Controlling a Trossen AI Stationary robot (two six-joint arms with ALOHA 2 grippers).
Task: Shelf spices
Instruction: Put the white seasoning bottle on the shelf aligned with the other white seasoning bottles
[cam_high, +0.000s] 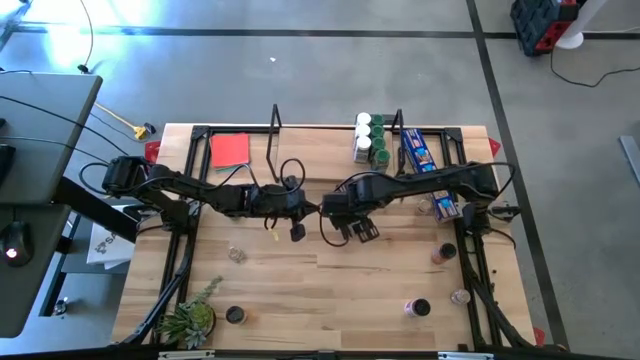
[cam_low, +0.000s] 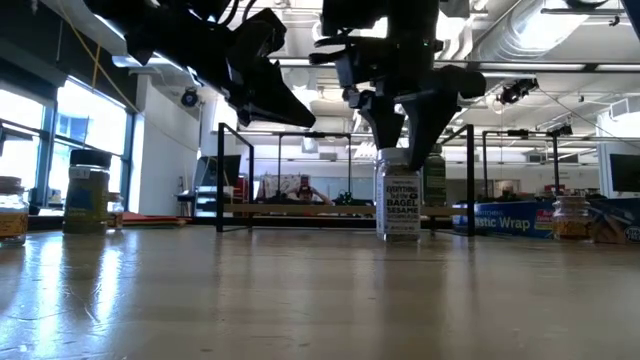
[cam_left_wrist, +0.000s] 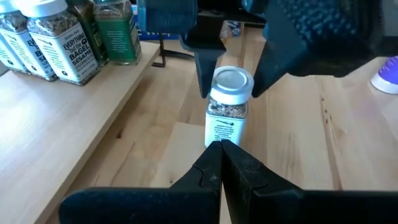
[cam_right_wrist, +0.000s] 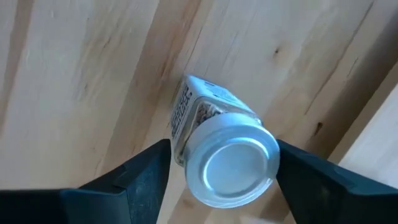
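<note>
Jar (cam_low: 402, 207) label reads "Everything but the Bagel Sesame"; box (cam_low: 505, 221) "Plastic Wrap".

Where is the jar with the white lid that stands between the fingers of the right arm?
The white-lidded jar stands upright on the tabletop near the table's centre, between the open fingers of the right end effector, in front of the shelf.

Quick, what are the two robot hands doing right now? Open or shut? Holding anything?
Left gripper: shut, holding nothing.
Right gripper: open, its fingers on either side of a white-capped spice jar standing on the table, not squeezing it.
</note>
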